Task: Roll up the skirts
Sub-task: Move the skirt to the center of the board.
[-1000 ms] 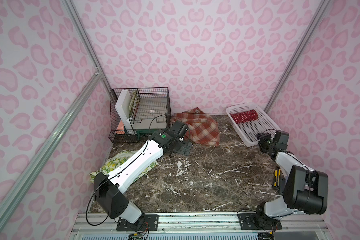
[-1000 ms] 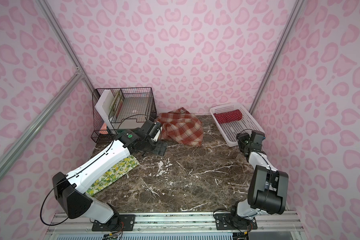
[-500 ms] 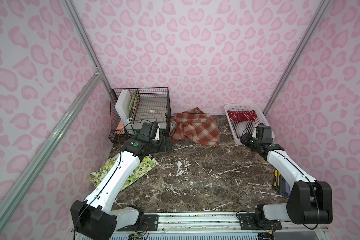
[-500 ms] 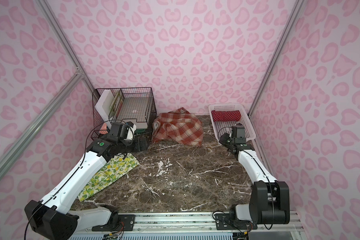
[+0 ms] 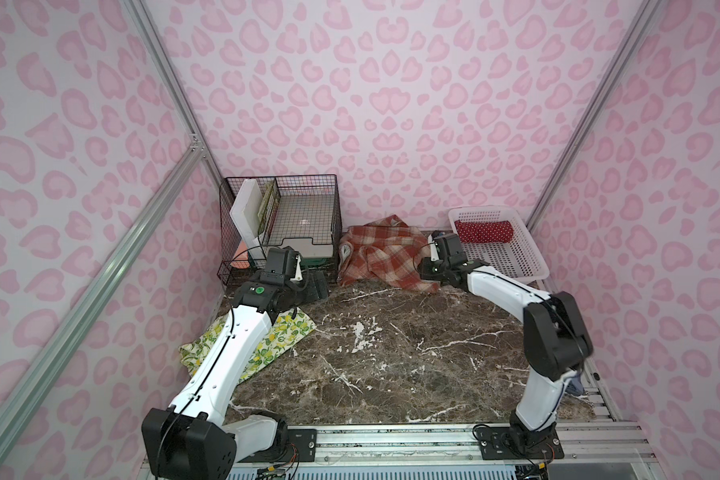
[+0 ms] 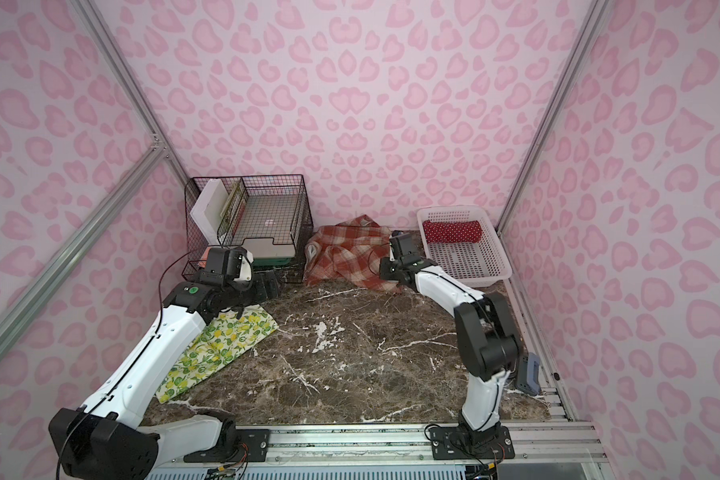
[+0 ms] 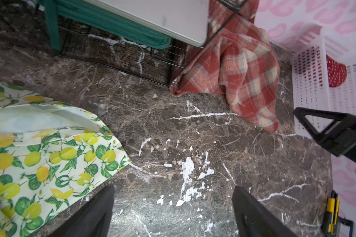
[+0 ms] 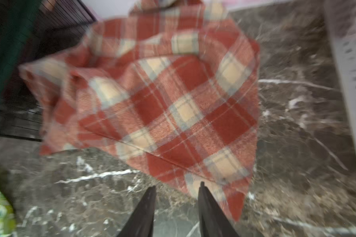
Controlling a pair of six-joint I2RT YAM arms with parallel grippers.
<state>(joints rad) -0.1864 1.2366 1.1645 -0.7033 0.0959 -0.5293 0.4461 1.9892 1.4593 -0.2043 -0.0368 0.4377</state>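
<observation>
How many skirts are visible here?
3: red dotted skirt in the white basket; plaid skirt crumpled beside the wire crate; lemon skirt partly under the left arm. No others show.

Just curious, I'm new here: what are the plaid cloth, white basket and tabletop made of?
Plaid skirt: looks like woven wool-like fabric, matte, twill weave visible. White basket: likely moulded plastic, smooth, perforated. Tabletop: looks like brown marble or a marble print, with white veins.

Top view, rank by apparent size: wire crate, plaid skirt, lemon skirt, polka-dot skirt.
1. wire crate
2. plaid skirt and lemon skirt: alike; the lemon one is partly hidden under the left arm
3. polka-dot skirt, rolled
</observation>
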